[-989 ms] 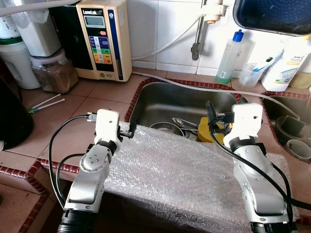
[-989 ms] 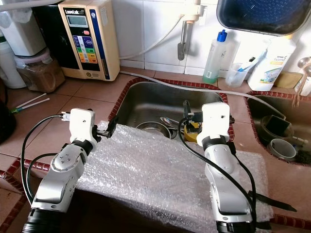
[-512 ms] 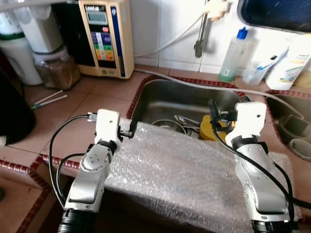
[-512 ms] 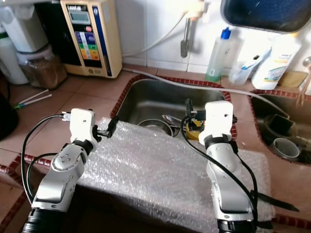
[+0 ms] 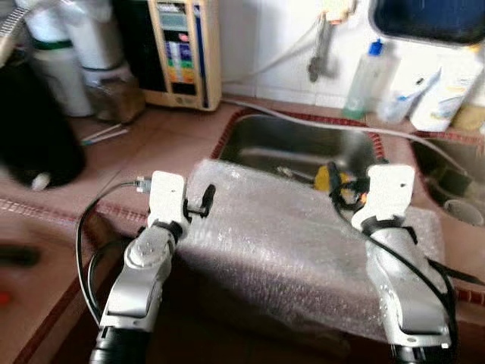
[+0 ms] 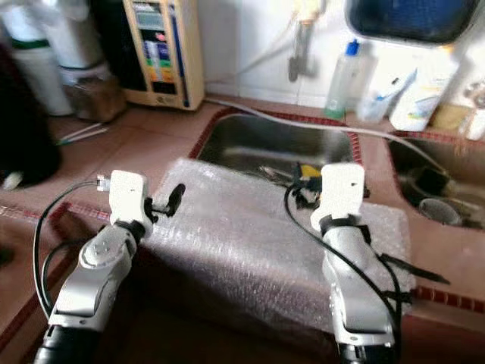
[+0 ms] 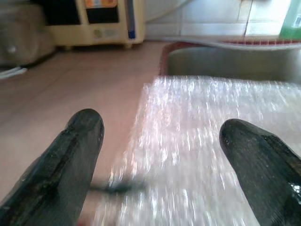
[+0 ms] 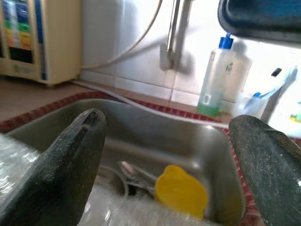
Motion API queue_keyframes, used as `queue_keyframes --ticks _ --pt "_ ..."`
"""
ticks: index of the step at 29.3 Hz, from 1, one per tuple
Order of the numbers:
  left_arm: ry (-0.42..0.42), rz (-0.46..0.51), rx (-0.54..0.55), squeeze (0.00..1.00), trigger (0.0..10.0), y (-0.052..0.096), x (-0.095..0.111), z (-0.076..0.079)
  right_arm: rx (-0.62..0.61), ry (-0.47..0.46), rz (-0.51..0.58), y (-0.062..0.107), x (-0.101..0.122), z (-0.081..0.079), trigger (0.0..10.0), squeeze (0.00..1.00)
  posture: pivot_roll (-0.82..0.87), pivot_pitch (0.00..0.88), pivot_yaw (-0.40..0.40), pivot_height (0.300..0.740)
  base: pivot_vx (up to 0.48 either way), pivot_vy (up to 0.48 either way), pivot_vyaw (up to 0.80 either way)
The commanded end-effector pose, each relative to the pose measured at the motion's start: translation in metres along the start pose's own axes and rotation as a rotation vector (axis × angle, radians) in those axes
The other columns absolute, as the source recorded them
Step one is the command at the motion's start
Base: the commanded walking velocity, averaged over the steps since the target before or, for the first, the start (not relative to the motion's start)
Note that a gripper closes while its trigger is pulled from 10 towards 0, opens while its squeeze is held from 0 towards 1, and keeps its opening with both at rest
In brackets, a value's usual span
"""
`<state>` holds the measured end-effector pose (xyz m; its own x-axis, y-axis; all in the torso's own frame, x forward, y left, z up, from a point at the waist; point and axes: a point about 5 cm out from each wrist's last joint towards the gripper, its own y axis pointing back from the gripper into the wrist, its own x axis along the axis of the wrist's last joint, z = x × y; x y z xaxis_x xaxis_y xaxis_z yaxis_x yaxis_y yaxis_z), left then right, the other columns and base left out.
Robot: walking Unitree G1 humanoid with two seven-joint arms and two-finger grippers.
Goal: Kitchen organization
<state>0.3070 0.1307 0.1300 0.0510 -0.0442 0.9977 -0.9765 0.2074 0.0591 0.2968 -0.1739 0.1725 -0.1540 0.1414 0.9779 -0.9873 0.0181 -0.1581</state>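
Note:
A sheet of bubble wrap (image 5: 288, 235) lies across the front rim of the steel sink (image 5: 303, 140) and hangs over the counter edge. My left gripper (image 5: 203, 201) is over the wrap near its left edge. It is open, and in the left wrist view the wrap (image 7: 197, 141) shows between its fingers (image 7: 77, 141). My right gripper (image 5: 341, 186) is open above the wrap's far edge, pointing into the sink. A yellow cup (image 8: 181, 190) and metal spoons (image 8: 134, 172) lie in the basin.
A beige water machine (image 5: 184, 49) and a jar (image 5: 114, 91) stand at the back left. A large black object (image 5: 38, 136) is at the far left. A blue-capped bottle (image 5: 362, 80) stands behind the sink. A second basin (image 5: 455, 182) is on the right.
The whole view has shifted and blurred as the camera pulled back and down. Both arms have moved along with it, grippers still open.

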Motion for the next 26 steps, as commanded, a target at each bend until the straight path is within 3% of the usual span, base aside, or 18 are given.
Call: queue_keyframes --ticks 1,20,26 --pt "-0.003 0.005 0.001 0.0 10.0 -0.0016 0.0039 -0.0012 -0.017 -0.006 -0.009 -0.0003 -0.0011 0.0037 10.0 0.0 -0.04 0.0 0.022 0.74 -0.281 0.0 0.0" --pt "0.008 -0.015 0.003 0.0 10.0 -0.0036 0.0009 -0.0007 -0.024 -0.012 -0.019 -0.0005 -0.0024 0.0051 10.0 0.0 -0.05 0.0 0.023 0.74 -0.285 0.0 0.0" --pt "0.058 -0.02 -0.004 0.0 10.0 -0.0045 -0.0008 -0.0005 -0.018 -0.014 -0.018 -0.0012 -0.0022 0.0023 10.0 0.0 -0.05 0.0 0.023 0.74 0.0 0.0 0.0"
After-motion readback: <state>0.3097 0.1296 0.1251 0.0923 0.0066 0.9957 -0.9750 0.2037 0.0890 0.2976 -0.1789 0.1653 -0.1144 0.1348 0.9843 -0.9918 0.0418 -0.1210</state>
